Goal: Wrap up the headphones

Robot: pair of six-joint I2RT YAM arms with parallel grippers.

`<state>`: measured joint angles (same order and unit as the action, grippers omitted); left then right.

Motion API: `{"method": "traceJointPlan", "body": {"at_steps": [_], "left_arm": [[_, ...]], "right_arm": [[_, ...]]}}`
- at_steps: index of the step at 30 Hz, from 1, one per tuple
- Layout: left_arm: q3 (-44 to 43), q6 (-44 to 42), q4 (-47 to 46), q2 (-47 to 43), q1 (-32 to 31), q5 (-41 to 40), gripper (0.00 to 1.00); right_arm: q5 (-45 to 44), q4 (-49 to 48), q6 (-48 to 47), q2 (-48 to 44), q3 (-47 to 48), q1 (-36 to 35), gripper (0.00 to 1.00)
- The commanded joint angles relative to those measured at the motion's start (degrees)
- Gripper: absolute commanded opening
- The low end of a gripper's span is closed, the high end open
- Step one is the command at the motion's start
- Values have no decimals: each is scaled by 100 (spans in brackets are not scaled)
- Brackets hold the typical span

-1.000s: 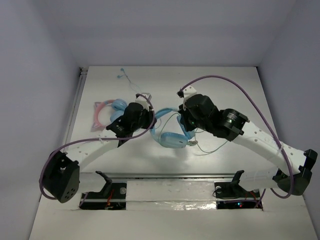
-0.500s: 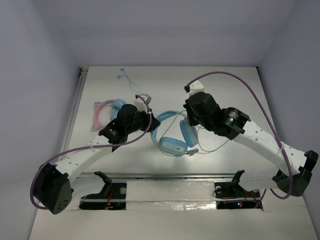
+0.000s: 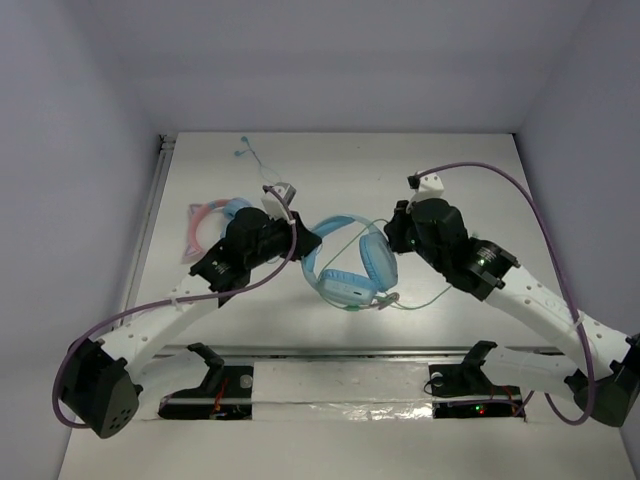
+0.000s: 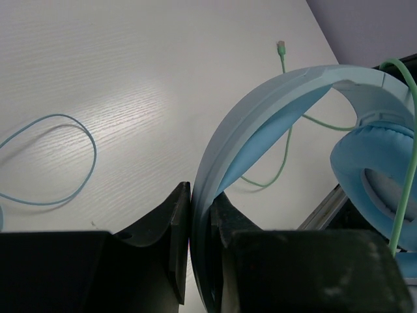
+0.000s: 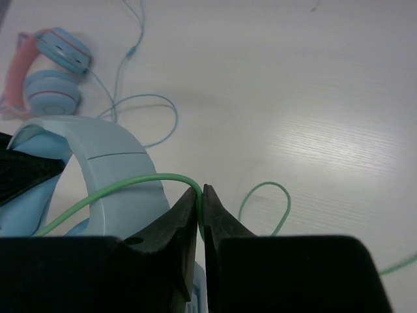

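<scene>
left claw [image 4: 199,215] clamps the headphones [image 3: 350,285] by the headband [image 4: 260,111]; right claw [image 5: 202,205], beside that headband, seems to pinch the green cable [image 5: 130,185].

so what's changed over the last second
The right gripper swung out to the right, off the headphones, and now pinches the green cable. The left arm's elbow swung left. The left gripper stayed clamped on the headband, and the pink-banded headphones did not move.
</scene>
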<state>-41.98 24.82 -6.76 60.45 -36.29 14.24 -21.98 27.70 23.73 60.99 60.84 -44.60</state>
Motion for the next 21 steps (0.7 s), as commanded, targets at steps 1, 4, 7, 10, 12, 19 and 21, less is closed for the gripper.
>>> {"method": "traceJointPlan", "body": {"at_steps": [1,4,7,10,12,19,21], "left_arm": [[-461,497,-624,-436,25,-26,0],[-522,664,-721,-586,26,-184,0],[-724,752,-712,-692,26,-255,0],[-1057,770,-475,-657,26,-202,0],[-1163,770,-300,-666,26,-255,0],[-1559,682,175,-727,26,-492,0],[-1585,700,246,-762,26,-580,0]], "right_arm": [[614,-1440,378,-342,-500,65,14],[887,-2099,396,-492,-888,118,22],[1316,-3081,265,-509,-1486,118,29],[1451,-3927,247,-422,-2022,118,42],[1398,-4184,246,-317,-2216,179,45],[1380,-4914,290,9,-2533,514,62],[1459,-5011,299,44,-2568,584,65]]}}
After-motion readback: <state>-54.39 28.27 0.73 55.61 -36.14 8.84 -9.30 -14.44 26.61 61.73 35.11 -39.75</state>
